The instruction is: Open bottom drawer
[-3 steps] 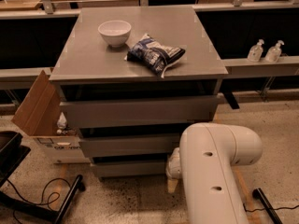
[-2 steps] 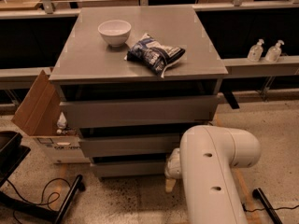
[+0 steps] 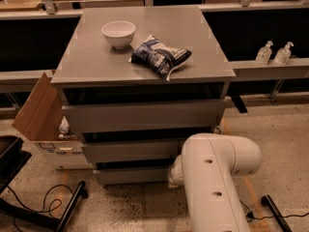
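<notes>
The grey cabinet (image 3: 145,57) stands in the middle of the camera view with three drawer fronts. The bottom drawer (image 3: 130,175) is the lowest flat grey front, just above the floor, and only its front shows. My white arm (image 3: 217,178) comes in from the lower right and covers the drawer's right end. My gripper (image 3: 173,175) is at that right end, mostly hidden behind the arm's wrist.
A white bowl (image 3: 118,33) and a blue chip bag (image 3: 161,56) lie on the cabinet top. An open cardboard box (image 3: 43,124) stands on the floor at the left. Cables (image 3: 43,207) and a black stand are at the lower left. Two bottles (image 3: 275,53) sit on a ledge at the right.
The arm has shifted very slightly to the left and down. The drawer fronts look the same.
</notes>
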Controlling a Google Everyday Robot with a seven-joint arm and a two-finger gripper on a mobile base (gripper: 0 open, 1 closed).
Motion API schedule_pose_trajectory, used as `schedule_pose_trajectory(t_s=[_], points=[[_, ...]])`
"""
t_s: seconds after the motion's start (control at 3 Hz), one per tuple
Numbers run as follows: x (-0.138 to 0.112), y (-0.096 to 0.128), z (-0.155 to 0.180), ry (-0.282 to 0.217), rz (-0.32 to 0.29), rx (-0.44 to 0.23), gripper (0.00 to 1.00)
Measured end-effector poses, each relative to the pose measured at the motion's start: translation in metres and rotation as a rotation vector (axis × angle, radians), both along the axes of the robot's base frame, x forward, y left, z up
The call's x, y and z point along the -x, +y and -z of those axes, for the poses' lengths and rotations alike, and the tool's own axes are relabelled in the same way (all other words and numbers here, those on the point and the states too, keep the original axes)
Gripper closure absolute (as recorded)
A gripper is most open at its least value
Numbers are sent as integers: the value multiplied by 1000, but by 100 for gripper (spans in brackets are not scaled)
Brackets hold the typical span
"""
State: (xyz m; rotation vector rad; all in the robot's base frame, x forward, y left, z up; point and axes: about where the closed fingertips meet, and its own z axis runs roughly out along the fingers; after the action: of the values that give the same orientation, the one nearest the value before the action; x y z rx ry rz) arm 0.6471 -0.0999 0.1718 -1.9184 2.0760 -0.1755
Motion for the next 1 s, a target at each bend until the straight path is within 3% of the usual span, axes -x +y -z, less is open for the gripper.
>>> schedule_pose_trajectory(t_s=[0.67, 1.0], points=[[6, -1, -5, 13, 7, 0, 100], [6, -1, -8, 13, 7, 0, 100]])
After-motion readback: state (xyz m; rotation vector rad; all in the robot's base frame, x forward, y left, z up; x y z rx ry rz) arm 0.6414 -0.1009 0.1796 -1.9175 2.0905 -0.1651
